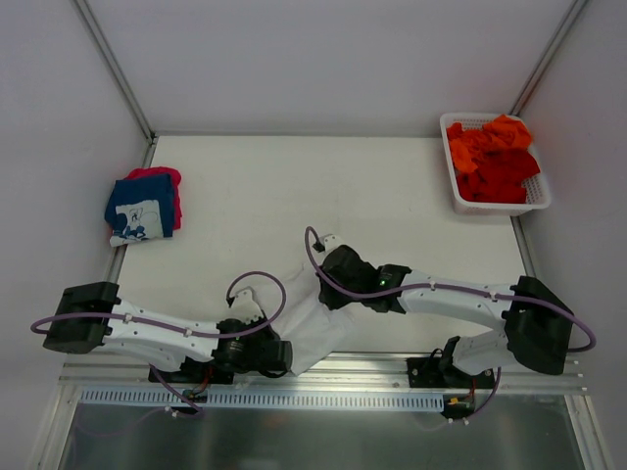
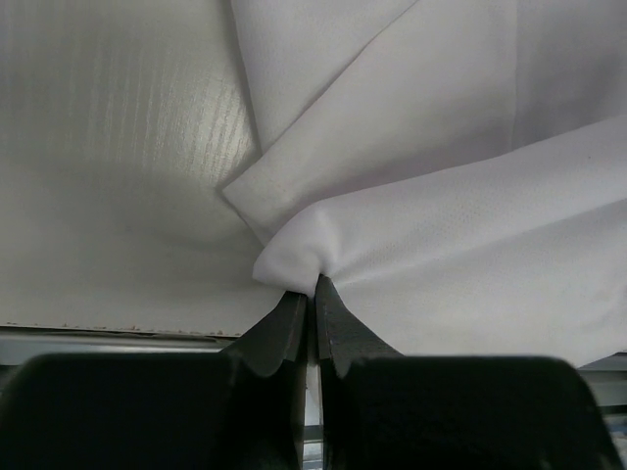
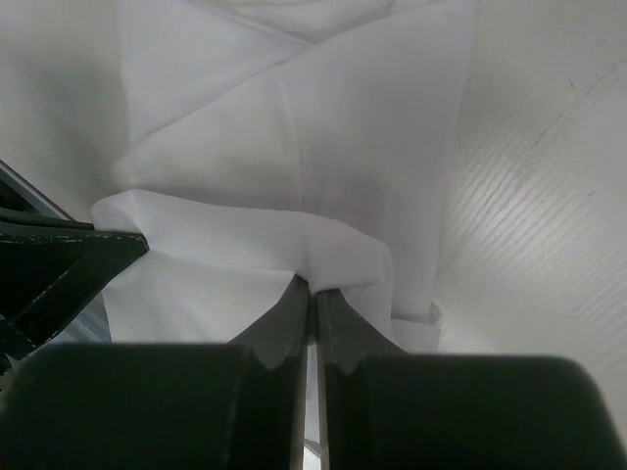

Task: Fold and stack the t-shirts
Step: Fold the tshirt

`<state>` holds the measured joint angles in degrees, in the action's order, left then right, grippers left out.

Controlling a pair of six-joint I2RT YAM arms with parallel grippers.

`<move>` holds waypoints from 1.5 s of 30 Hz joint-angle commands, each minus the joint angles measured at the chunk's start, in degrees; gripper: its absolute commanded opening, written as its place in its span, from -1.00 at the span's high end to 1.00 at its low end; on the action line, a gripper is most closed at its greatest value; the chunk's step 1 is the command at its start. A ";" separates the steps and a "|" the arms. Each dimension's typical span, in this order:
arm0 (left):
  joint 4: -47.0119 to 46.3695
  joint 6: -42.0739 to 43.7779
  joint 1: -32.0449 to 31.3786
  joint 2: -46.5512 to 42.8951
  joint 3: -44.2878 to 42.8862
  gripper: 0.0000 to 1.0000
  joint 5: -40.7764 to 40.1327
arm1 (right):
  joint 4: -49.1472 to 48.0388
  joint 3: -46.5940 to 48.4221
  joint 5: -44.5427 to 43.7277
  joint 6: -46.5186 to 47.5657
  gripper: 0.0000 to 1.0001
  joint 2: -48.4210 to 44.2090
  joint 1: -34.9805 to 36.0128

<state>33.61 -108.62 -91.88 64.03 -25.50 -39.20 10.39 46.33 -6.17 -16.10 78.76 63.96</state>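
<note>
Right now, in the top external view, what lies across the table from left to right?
folded navy and pink-red t-shirts → white t-shirt → white basket holding orange and red t-shirts

A t-shirt (image 1: 315,328) lies on the bench (image 1: 294,186) between the left tool (image 1: 282,354) and the right tool (image 1: 328,272). Beyond and left of the left tool sits a stack of t-shirts (image 1: 144,204); beyond and right of the right tool, a basket (image 1: 500,208) holds more t-shirts (image 1: 495,157).
</note>
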 commanded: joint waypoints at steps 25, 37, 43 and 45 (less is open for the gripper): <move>29.23 -7.04 1.52 7.78 -17.04 1.00 -10.01 | 0.86 10.71 1.43 5.99 0.99 6.05 -4.46; 33.80 -7.84 4.16 1.80 -16.07 1.00 -12.74 | 0.86 15.28 2.75 7.31 0.99 7.46 -5.17; 36.09 -8.10 4.69 3.99 -18.71 1.00 -14.32 | 0.86 16.42 2.66 7.92 0.99 7.19 -5.96; 36.53 -8.10 4.95 4.26 -19.59 1.00 -14.76 | 0.77 16.95 2.83 8.27 0.99 7.28 -6.31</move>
<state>65.65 -113.58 -87.64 67.66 -42.87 -51.44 11.44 60.07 -3.14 -9.52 86.54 58.67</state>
